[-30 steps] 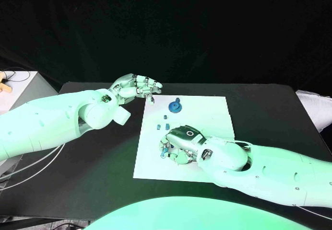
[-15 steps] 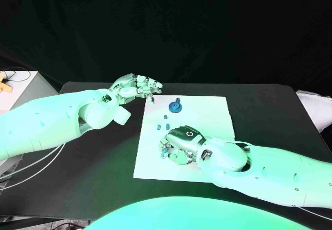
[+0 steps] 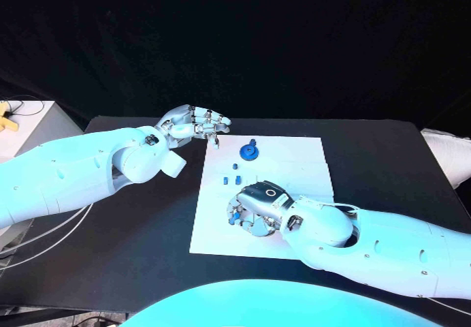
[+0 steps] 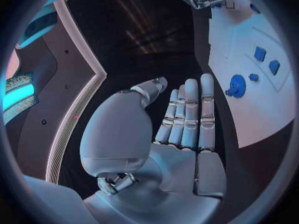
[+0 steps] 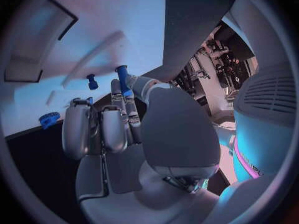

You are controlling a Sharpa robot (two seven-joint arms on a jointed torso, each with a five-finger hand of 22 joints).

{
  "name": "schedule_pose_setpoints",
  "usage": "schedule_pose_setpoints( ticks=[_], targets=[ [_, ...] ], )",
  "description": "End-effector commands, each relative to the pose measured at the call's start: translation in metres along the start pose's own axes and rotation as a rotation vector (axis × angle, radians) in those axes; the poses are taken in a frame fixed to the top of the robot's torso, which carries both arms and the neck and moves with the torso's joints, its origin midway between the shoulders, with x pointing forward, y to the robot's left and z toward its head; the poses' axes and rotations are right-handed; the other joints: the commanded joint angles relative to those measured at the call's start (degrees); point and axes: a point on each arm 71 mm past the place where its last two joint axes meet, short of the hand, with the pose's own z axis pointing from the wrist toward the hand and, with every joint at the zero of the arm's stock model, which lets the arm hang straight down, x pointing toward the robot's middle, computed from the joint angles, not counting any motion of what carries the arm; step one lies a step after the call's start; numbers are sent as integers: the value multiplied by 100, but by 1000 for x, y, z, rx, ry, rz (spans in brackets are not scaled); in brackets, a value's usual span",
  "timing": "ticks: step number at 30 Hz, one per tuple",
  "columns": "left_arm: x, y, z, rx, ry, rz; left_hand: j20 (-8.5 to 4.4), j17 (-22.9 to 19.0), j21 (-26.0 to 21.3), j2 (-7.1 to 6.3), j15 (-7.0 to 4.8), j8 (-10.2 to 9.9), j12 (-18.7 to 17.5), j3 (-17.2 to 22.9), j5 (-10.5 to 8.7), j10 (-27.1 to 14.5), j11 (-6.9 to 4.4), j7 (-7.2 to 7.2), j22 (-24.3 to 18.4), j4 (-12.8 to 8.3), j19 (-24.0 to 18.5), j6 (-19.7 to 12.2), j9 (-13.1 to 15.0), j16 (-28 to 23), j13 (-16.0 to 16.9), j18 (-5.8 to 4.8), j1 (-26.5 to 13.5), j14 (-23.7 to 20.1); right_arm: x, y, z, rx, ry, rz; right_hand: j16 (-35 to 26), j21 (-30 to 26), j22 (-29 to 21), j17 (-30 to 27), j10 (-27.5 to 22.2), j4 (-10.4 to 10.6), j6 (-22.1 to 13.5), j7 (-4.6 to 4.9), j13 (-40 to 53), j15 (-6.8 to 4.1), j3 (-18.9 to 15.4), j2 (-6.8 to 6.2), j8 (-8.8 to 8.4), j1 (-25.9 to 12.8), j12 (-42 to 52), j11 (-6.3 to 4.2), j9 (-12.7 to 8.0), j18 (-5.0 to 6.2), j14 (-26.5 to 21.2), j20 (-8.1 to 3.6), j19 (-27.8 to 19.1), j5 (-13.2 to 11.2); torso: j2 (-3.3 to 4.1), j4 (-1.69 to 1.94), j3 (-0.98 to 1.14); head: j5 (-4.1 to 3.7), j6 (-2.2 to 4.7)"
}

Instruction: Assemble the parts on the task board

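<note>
Head view: the right hand (image 3: 257, 206) hovers well above the task board (image 3: 295, 170), fingers curled down. Right wrist view shows it pinching a small blue peg (image 5: 122, 78) at its fingertips. Just past those fingers lie two little blue parts (image 3: 230, 180) — then a round blue gear (image 3: 250, 150), farther off. Beyond the board's far corner, the left hand (image 3: 192, 122) hovers with fingers straight and together, holding nothing.
</note>
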Motion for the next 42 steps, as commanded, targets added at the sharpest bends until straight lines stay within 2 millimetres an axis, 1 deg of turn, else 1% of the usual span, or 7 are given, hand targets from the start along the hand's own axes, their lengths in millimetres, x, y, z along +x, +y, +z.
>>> schedule_pose_setpoints(
  ticks=[1, 8, 14, 24, 25, 35, 42],
  targets=[
    [2, -1, 1, 10, 16, -12, 3, -7, -19, 0, 31, -22, -15, -34, -26, -51, 6, 20, -6, 11, 27, -19, 9, -20, -6, 82, 34, -7, 1, 0, -1, -1, 5, -16, 21, -6, 225, 5, 249, -17, 27, 2, 7, -28, 26, 59, 38, -19, 21, -212, 296, -74, 89, -13, 33, 29, 0, -1, 0, -7, 1],
    [2, -1, 1, 9, 16, -13, 3, -7, -19, 0, 31, -22, -15, -34, -26, -51, 6, 20, -6, 11, 27, -19, 9, -20, -6, 82, 34, -7, 2, -1, 0, 8, 15, -20, 9, -49, 195, -27, 246, -31, 12, 6, 6, -26, 36, 52, 46, -45, 3, -207, 313, -65, 83, -12, 17, 23, 0, -2, -5, -11, 1],
    [2, -1, 0, 9, 17, -13, 3, -7, -19, 0, 31, -22, -15, -34, -26, -51, 6, 20, -6, 11, 27, -19, 9, -20, -6, 82, 34, -7, 5, -2, 2, 19, 46, -29, -70, -202, 95, -185, 127, -106, -112, 53, -9, 15, 20, -26, 33, -179, -126, -156, 359, -36, 36, 16, -48, -18, -4, 0, -9, -12, 1],
    [2, -1, 0, 8, 17, -13, 3, -7, -19, 0, 31, -22, -15, -34, -26, -51, 6, 20, -6, 11, 27, -19, 9, -20, -6, 82, 34, -7, 7, -2, 5, 15, 60, -32, -87, -398, -26, -231, -180, -113, -382, 181, -28, 116, -7, -239, -162, -417, -203, -32, 281, -1, 20, 101, -126, 24, -1, 2, -7, -9, 1],
    [2, -1, 0, 8, 17, -13, 3, -7, -19, 0, 31, -22, -15, -34, -26, -51, 6, 20, -6, 11, 27, -19, 9, -20, -6, 82, 34, -7, 7, -1, 6, 13, 58, -31, -83, -431, -47, -226, -234, -110, -416, 196, -32, 131, -23, -283, -191, -450, -207, -16, 266, 5, 21, 113, -138, 34, -2, 1, -7, -7, 1],
    [2, -1, 0, 7, 18, -13, 5, -8, -48, 6, 32, -16, -10, -60, -25, -57, 6, 19, -28, 26, 41, -21, 14, -22, -15, 82, 47, -12, 6, -1, 5, 1, 31, -21, -78, -664, -196, -255, -553, -125, -625, 208, -46, 177, -152, -477, -364, -556, -177, 36, 175, 51, 9, 165, -227, 67, -3, -2, -6, -6, 1],
    [2, 0, 0, 6, 19, -14, 5, -8, -51, 9, 32, -15, -9, -62, -24, -57, 6, 19, -31, 29, 43, -21, 15, -23, -16, 82, 49, -13, 4, -1, 4, -2, 5, -15, -119, -805, -288, -348, -695, -137, -734, 219, -44, 189, -246, -516, -443, -559, -150, 50, 135, 78, -27, 182, -281, 61, -1, -2, -3, -15, 1]
  ],
)
